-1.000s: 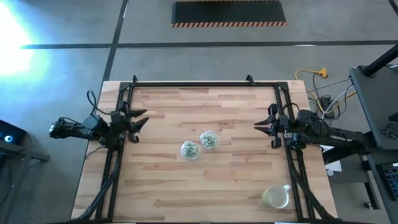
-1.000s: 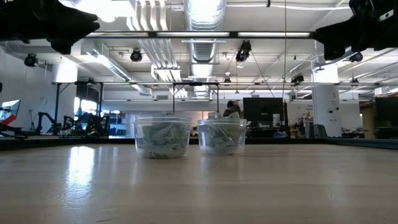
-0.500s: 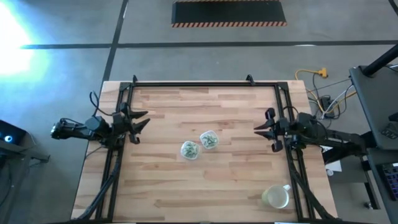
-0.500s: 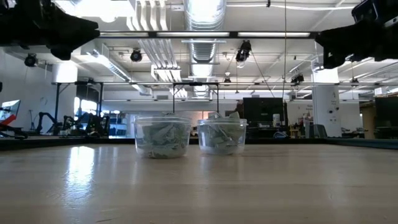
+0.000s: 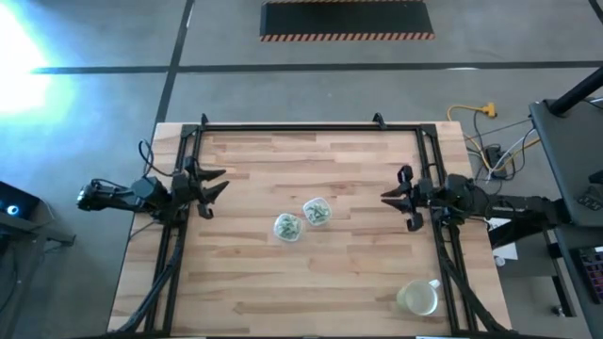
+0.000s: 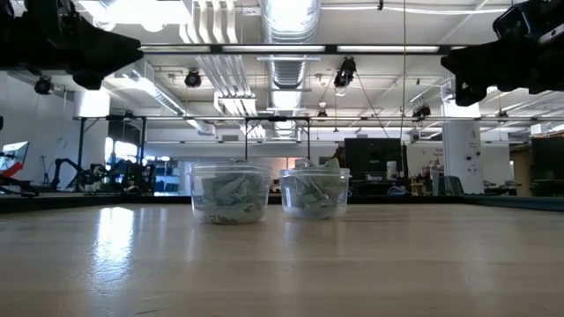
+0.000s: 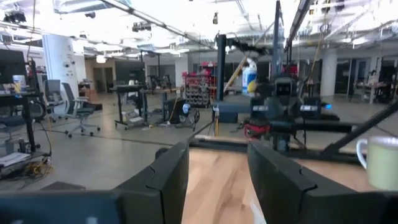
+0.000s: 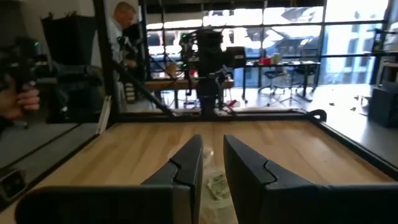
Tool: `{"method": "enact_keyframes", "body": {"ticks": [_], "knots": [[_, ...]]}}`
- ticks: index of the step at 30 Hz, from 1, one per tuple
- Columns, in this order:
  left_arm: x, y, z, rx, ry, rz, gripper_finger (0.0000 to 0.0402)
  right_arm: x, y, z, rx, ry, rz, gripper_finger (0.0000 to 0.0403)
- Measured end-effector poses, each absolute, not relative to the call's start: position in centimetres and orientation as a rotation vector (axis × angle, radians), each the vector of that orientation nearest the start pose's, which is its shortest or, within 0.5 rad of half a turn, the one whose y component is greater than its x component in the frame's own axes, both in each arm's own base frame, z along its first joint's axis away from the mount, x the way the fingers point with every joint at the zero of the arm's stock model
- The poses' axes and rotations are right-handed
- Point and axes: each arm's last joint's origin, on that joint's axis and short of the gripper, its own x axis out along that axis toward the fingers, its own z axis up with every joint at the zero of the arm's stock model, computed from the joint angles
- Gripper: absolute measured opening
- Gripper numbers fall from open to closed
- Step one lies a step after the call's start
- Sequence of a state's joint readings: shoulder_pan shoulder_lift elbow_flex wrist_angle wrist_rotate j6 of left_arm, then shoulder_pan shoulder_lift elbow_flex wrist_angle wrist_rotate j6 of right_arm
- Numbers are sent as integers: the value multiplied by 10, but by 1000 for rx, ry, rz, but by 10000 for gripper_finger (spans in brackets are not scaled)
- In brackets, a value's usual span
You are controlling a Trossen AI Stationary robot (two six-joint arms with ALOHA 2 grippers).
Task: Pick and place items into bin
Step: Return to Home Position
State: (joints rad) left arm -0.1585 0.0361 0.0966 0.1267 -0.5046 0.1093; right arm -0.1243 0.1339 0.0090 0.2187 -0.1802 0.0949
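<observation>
Two small clear tubs (image 5: 287,227) (image 5: 317,212) stand side by side on their bases at the middle of the wooden table, each filled with tiny pale green-and-white crumpled pieces (image 6: 231,195) (image 6: 315,195). My left gripper (image 5: 219,181) hovers open above the table's left side, well left of the tubs. My right gripper (image 5: 388,196) hovers open above the right side, pointing at the tubs. In the right wrist view one tub with pieces (image 8: 215,184) shows between the fingers, farther off. Both grippers (image 6: 88,53) (image 6: 493,66) hang high in the low view.
A yellowish-white mug (image 5: 418,298) stands near the table's near right corner and also shows in the left wrist view (image 7: 379,162). A black frame (image 5: 292,127) runs along the far edge and both sides. Bare wood lies around the tubs. A person (image 8: 124,28) stands beyond the table.
My right gripper has moved a little toward the table's left, nearer the tubs, and shows slightly lower in the low view. The tubs and the mug have stayed in place.
</observation>
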Motion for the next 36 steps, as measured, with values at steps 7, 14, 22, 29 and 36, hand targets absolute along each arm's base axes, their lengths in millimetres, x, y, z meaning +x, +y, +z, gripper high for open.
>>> {"method": "enact_keyframes", "body": {"ticks": [7, 14, 22, 29, 36], "knots": [[92, 1, 191, 31, -165, 409, 148, 104, -2, 181, -3, -135, 58, 57], [89, -1, 206, 38, -202, 337, 148, 99, -2, 184, -23, -185, 56, 57], [88, -1, 206, 61, -125, 312, 148, 95, -1, 185, -45, -194, 58, 57], [91, -2, 199, 68, -113, 296, 148, 95, -1, 185, -45, -185, 62, 57], [95, -5, 187, 109, -189, 234, 148, 95, -1, 185, -45, -184, 63, 57]]}}
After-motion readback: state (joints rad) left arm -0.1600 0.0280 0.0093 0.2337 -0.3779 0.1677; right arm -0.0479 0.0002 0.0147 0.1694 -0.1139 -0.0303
